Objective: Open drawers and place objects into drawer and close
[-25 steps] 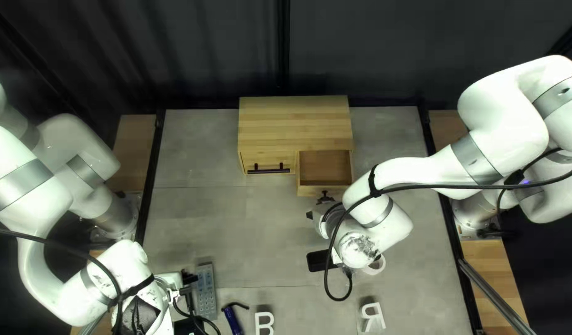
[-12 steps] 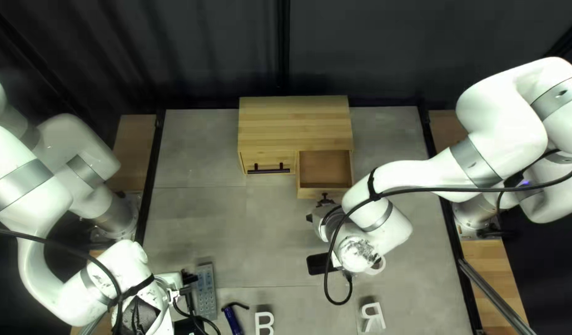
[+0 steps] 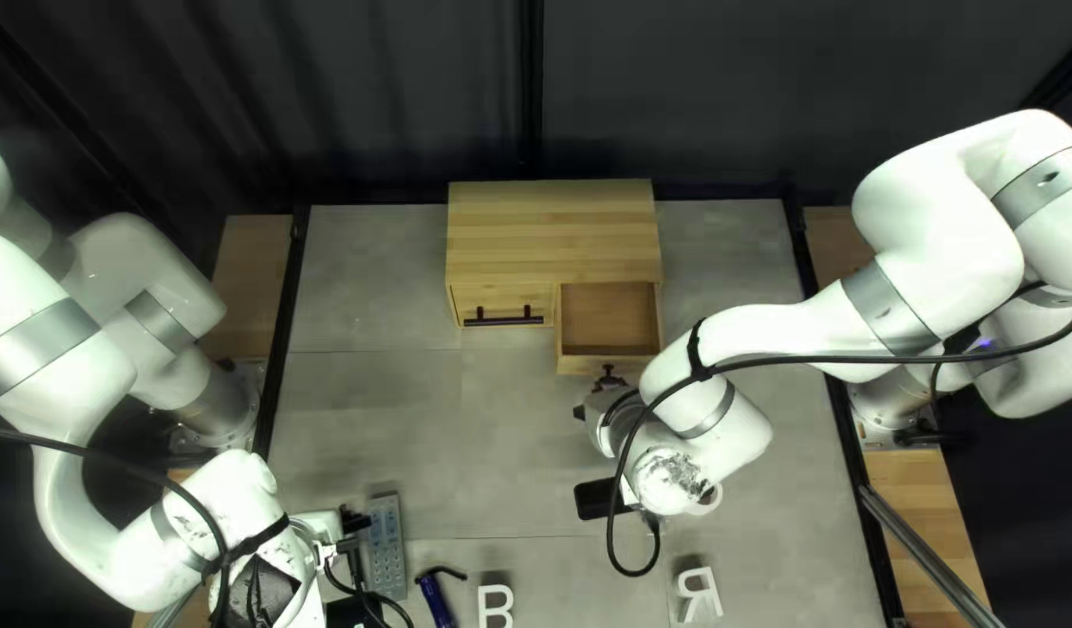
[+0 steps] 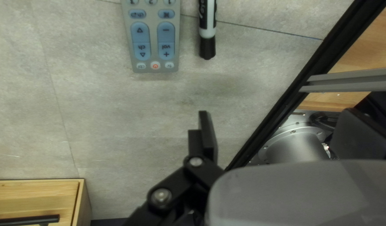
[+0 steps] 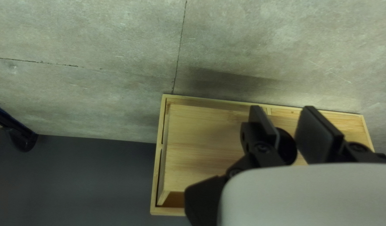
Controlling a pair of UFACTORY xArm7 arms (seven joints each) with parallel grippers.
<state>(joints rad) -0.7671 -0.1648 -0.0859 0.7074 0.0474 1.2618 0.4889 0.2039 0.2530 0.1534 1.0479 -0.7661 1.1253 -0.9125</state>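
1. The right gripper (image 3: 609, 373) is at the centre of the top left view, its fingers pressed from both sides on the dark handle (image 5: 287, 146) of the open drawer (image 3: 609, 318).
2. That drawer belongs to the wooden cabinet (image 3: 553, 221), upper centre; the other front drawer (image 3: 475, 302) sits closed.
3. The left gripper (image 3: 347, 529), lower left, has its fingers wide apart, with the remote (image 4: 153, 42) and marker (image 4: 207, 25) ahead.
4. Two white letters (image 3: 496, 606) lie at the bottom, a black object (image 3: 596, 499) below centre.

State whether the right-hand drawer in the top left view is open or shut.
Open: the drawer juts out from the wooden cabinet, its inside showing from above.
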